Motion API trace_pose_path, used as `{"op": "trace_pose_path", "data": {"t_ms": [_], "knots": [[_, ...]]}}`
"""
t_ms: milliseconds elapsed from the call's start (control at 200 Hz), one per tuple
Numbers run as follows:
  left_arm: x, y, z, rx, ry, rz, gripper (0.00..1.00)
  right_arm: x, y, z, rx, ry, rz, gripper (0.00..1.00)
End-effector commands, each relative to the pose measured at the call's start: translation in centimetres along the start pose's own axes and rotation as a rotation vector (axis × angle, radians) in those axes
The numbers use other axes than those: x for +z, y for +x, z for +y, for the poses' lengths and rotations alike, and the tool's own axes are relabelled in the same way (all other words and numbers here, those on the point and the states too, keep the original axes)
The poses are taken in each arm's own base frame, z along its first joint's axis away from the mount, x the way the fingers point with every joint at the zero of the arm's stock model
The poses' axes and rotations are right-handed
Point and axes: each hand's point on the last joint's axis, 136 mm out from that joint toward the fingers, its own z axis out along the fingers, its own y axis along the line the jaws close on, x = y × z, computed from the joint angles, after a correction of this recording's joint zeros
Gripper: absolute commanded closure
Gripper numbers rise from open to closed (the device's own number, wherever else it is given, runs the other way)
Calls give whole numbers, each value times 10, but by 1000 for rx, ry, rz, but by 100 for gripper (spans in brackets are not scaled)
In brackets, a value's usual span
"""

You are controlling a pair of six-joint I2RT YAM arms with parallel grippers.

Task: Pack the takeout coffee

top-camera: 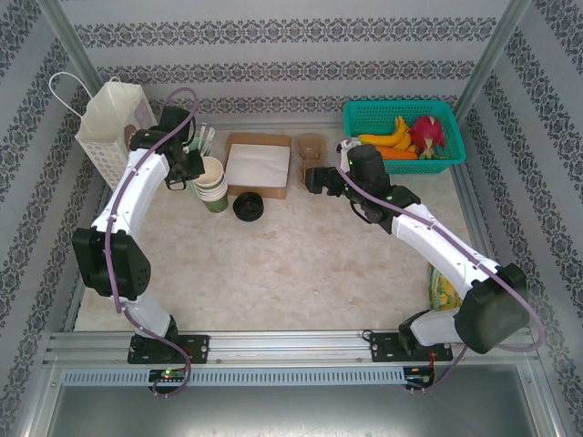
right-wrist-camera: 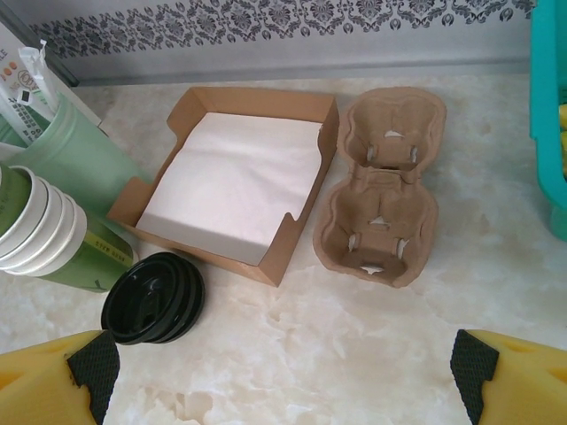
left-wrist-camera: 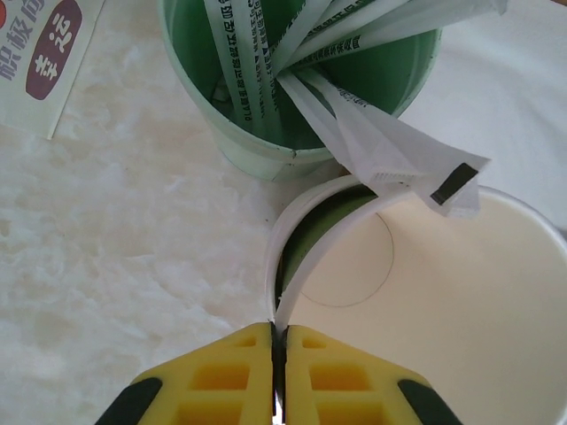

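Takeout coffee, by judgement, is not yet made up. The cups stand lidless in a stack (top-camera: 214, 187) at the upper left of the worktop (top-camera: 301, 264), and the black lids (top-camera: 248, 207) lie in a separate pile just right of it.

Left gripper (left-wrist-camera: 279, 341): closed from above on the near rim of the top cup (left-wrist-camera: 425, 292), with the thin wall pinched between the yellow pads. A second rim curves just outside the first; whether one wall or two is caught cannot be told. A mug of wrapped sticks (left-wrist-camera: 204, 97) stands just beyond the cup, and one wrapper overhangs its mouth.

Right gripper (right-wrist-camera: 283, 363): wide open and holding nothing. It hangs over bare worktop, with the lids at the lower left of its view, and the napkin box (right-wrist-camera: 230, 177) and cup carrier (right-wrist-camera: 381, 199) beyond.

Governing relation: the stack stands upright, mouth up, directly under the left gripper, so the cup's long axis runs vertically. A straight upward pull looks the cleanest way to part it from the stack. The lids lie between the two grippers, nearer the left. The paper bag (top-camera: 109, 127) stands at the upper left, nearer the left arm.

Risk: a second cup may lift with the first.
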Motion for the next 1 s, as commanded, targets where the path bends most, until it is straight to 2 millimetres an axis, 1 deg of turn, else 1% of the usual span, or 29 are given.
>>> {"op": "trace_pose_path", "data": {"t_ms": [0,55,200,340,540,739,879,949,994], "knots": [[-7,0,-5,13,15,8,95,-7,-17,4,-32,12,-56,2],[-8,-2,-7,10,24,2,100,-9,-19,4,-33,14,-64,2],[-14,-7,-12,-8,53,-21,100,-13,-23,3,-32,20,-80,2],[-25,-13,-14,-19,78,-64,100,-16,-23,4,-36,17,-87,2],[-43,-21,-11,-35,82,-129,100,-18,-25,4,-32,17,-98,2],[-54,-25,-12,-34,98,-151,100,-20,-29,6,-23,13,-106,2],[-68,-29,-14,-21,111,-178,100,-25,-35,-1,17,49,-148,2],[-76,-31,-15,-15,124,-190,100,-27,-36,1,19,36,-163,2],[-81,-32,-17,-7,134,-194,100,-28,-36,7,4,2,-167,2]]}}
